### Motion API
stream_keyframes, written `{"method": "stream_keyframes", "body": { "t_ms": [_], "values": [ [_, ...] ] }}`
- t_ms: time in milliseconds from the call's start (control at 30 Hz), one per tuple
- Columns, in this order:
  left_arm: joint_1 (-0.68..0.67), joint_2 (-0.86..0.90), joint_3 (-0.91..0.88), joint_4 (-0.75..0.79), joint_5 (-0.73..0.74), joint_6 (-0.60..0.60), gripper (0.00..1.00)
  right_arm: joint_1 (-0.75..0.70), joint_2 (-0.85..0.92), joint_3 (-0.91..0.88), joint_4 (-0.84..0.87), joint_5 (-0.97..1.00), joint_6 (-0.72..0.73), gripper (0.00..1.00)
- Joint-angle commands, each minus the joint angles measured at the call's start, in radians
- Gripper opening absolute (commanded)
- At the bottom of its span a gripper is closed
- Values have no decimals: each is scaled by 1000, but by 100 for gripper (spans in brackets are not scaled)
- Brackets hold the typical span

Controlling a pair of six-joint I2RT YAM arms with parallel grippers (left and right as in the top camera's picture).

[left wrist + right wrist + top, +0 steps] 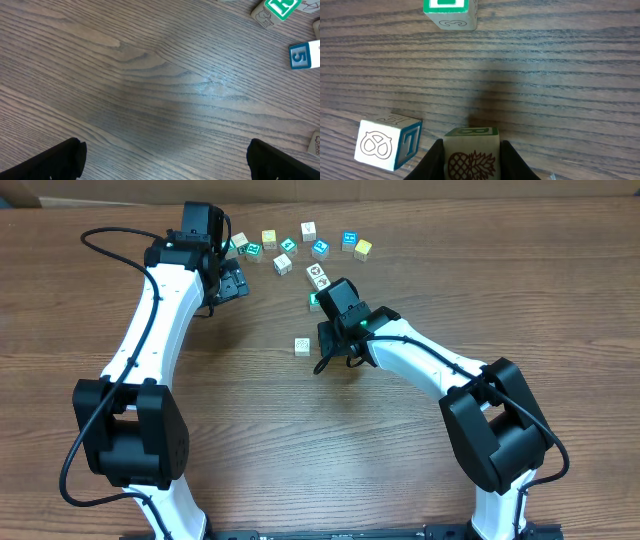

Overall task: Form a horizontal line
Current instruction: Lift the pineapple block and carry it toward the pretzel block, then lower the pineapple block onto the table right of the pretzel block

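My right gripper (472, 150) is shut on a white cube with a brown pineapple face and a green-lettered top (472, 157). In the overhead view it is hidden under the gripper head (318, 302). Just left of it on the table sits a blue-edged cube with a pretzel picture (387, 144), probably the white cube (317, 276). A green-topped cube (449, 12) lies farther ahead. My left gripper (165, 160) (232, 280) is wide open over bare wood. No horizontal line of cubes is in view.
Several loose teal, white and yellow cubes lie in an arc at the back (320, 248). One white cube (302, 345) sits alone mid-table. The left wrist view shows a green-lettered cube (277, 9) and a blue 5 cube (304, 55) at its right.
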Motion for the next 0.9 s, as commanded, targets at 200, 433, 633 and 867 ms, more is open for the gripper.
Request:
{"method": "stream_keyframes", "body": {
  "t_ms": [200,433,633,867],
  "values": [
    [-2,13,24,-2,-13,1,100,5,10,-32,23,-10,5,22],
    [-2,13,24,-2,-13,2,100,5,25,-32,30,-29,5,33],
    [-2,13,24,-2,-13,2,100,5,25,-32,43,-27,5,44],
    [-2,13,24,-2,-13,1,100,-5,25,-32,109,53,5,45]
  ]
}}
